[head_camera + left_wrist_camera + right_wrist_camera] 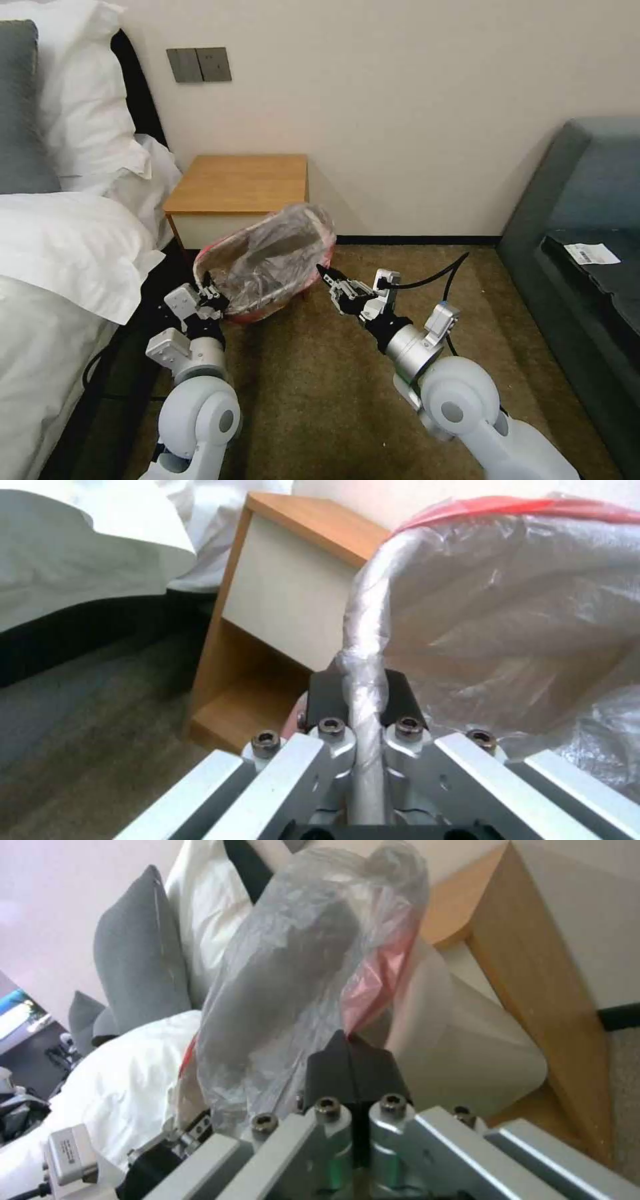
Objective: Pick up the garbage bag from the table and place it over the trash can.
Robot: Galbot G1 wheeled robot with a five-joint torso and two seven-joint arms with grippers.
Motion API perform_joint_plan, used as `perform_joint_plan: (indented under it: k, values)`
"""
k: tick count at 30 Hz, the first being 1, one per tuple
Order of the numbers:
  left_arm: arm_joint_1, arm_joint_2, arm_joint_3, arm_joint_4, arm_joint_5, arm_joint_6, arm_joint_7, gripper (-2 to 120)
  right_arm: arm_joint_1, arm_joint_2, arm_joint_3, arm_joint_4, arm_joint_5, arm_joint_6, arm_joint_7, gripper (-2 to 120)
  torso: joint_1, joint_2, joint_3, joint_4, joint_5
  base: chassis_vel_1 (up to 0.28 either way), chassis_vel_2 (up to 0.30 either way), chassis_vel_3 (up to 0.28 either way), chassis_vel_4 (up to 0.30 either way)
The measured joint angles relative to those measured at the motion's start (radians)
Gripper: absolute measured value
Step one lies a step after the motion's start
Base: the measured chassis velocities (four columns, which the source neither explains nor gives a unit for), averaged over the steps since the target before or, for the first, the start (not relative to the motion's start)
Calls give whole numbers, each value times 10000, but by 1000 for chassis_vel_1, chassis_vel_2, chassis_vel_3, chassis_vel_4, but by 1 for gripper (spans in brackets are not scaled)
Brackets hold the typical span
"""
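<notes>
Garbage bag (280, 257): held up off the floor in front of the counter (240, 181), draped over the trash can (467, 1040); its open mouth tips toward the robot, red band running round the rim, and its long axis lies roughly left to right above the carpet (320, 387).

Trash can: cream wall peeks out beside the bag in the right wrist view; from the head view it is almost wholly wrapped in plastic (hard to trace its outline there).

In the can: the bag's film sags into the opening; whatever lies under it I cannot make out.

Left gripper (212, 293): at the bag's left rim, jaws closed tight on the trash can's film-wrapped rim, which runs straight up between the pads (327, 695) in the left wrist view.

Right gripper (328, 277): at the bag's right edge, black fingertips (373, 1075) pressed together with the pink band right at their tip; whether any film is actually pinched, I cannot tell.

Counter: top bare wood, white drawer front partly hidden behind the bag.

Bed (60, 267): white linen at the left, cut off by the view's edge.
</notes>
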Motion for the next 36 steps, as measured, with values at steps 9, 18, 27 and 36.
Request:
perform_joint_plan:
  k: [9,18,27,36]
  values:
    - [-35,-8,-3,25,-7,8,-19,0,31,6,41,-2,-185,105,-98,0,-1,0,0,0,0,0,0,0,0]
    - [-91,-33,-73,-112,-478,151,-195,0,-111,-36,176,-53,-537,265,-251,0,-1,-2,0,1,0,0,0,0,0]
    - [-156,-61,-163,-653,-1497,505,-570,0,-335,0,297,-418,-875,466,-329,0,0,-1,0,-1,0,0,0,0,0]
    - [419,-365,-21,-1553,-2482,1093,-823,0,123,242,316,-1357,-1265,680,-362,0,0,-1,0,0,0,0,0,0,0]
